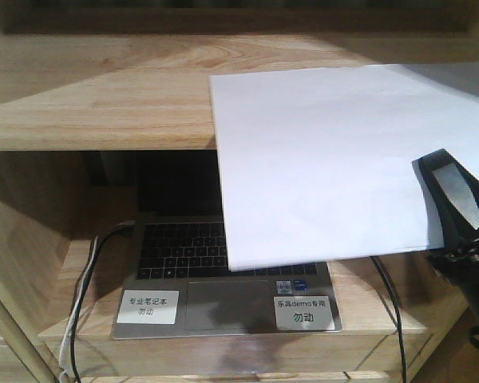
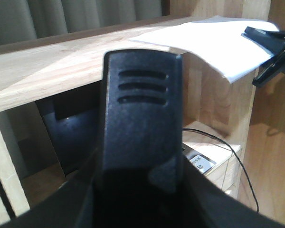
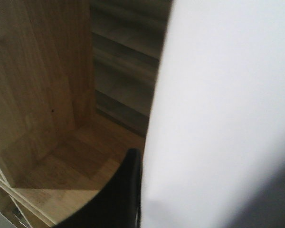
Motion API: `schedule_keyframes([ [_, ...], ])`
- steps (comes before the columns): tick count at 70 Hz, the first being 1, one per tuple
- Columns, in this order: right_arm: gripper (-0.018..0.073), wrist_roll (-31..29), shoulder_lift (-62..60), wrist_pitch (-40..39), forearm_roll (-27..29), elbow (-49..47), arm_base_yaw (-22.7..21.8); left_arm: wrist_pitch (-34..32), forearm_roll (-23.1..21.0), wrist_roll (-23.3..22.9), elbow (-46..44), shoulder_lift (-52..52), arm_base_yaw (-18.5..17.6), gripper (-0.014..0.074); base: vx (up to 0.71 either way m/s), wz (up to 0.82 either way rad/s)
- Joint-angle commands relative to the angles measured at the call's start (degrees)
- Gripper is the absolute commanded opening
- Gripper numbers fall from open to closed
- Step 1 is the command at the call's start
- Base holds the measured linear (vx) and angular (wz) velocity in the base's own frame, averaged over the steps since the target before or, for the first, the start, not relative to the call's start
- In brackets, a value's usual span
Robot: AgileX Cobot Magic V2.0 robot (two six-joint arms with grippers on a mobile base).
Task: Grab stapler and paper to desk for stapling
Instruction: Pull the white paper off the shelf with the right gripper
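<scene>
Logging wood shelf (image 1: 104, 96) above laptop (image 1: 215, 299); blank white paper (image 1: 319, 159) overhangs, pinched by my right pincer (image 1: 441, 182); left pincer (image 2: 142, 206) clamps black stapler (image 2: 142, 118).

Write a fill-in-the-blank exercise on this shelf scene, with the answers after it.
1. The right gripper is shut on the ___ sheet of paper.
2. The paper overhangs the shelf and hides part of the open laptop that sits ___ it.
3. The laptop's palm rest carries ___ white labels.

Missing words: white; below; two.
</scene>
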Motion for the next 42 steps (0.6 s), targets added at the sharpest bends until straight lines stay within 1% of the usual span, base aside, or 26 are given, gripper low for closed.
schedule_keyframes([
  [1, -0.0012, -0.84, -0.12, -9.6, -1.74, -1.71, 0.06, -6.72, -0.94, -0.05, -1.44, 0.98, -0.19, -0.0006, 0.0, 0.0],
  [20, -0.001, -0.84, -0.12, -10.53, -2.07, -1.89, 0.06, -6.72, -0.94, -0.05, -1.44, 0.98, -0.19, -0.0006, 0.0, 0.0],
  [32, -0.001, -0.84, -0.33, -10.41, -4.85, -3.78, 0.06, -6.72, -0.94, -0.05, -1.44, 0.98, -0.19, -0.0006, 0.0, 0.0],
  [42, -0.0008, -2.88, -2.42, -9.31, -6.65, -5.71, 0.06, -6.72, -0.94, -0.05, -1.44, 0.98, -0.19, -0.0006, 0.0, 0.0],
])
